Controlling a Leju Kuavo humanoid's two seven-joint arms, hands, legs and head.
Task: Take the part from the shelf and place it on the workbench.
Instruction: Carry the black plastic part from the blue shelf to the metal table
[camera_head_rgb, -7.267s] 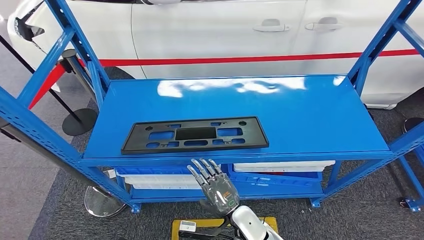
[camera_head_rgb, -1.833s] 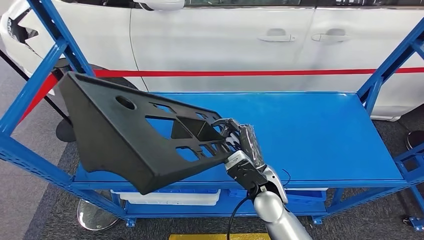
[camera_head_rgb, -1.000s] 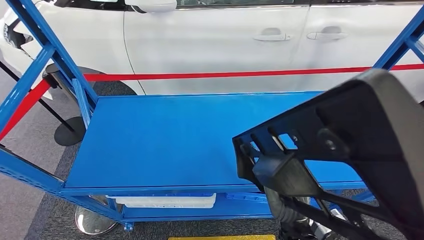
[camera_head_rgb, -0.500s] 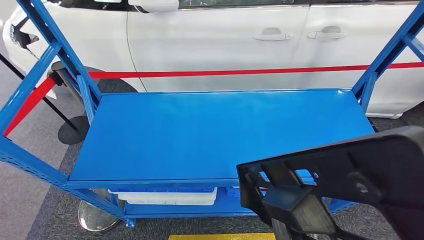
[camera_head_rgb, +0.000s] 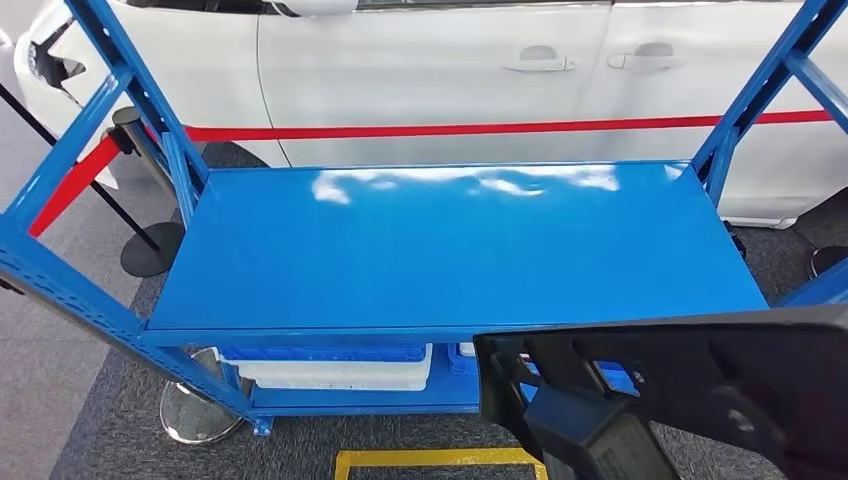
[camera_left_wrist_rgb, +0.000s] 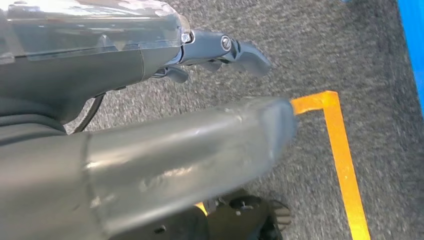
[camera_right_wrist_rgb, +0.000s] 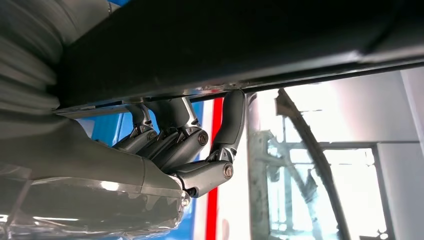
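Now the shelf (camera_head_rgb: 455, 245), a blue metal rack, stands before a white car (camera_head_rgb: 440, 60), its glossy top board reflecting light along the far edge. Under that board, on the lower level, sit blue bins (camera_head_rgb: 320, 353) with white trays (camera_head_rgb: 335, 372) stacked beneath them; what the bins and trays hold cannot be told.

The part (camera_head_rgb: 720, 385), a long black plastic panel with cut-outs, is off the shelf and held in the air in front of the shelf's near right corner, low in the head view and close to the camera. It lies roughly level, with one end toward the middle of the shelf's near edge and the rest running out past the picture's right side.

The right hand (camera_right_wrist_rgb: 175, 150) grips the part from below: in the right wrist view its dark fingers (camera_right_wrist_rgb: 232, 120) curl up against the black underside of the panel, the fingertips pressed to its edge, while the ribbed grey cover of the wrist lies along the panel.

The left hand (camera_left_wrist_rgb: 215, 50) hangs over grey carpet (camera_left_wrist_rgb: 325, 45), beside a strip of yellow tape (camera_left_wrist_rgb: 345, 160) that marks a corner on the floor. Its fingers (camera_left_wrist_rgb: 250, 52) are bent in a loose curl with nothing in them; the thumb lies long and blurred across the view.

A red barrier belt runs in front of the car. No writing or label can be read on the part, the bins or the shelf.
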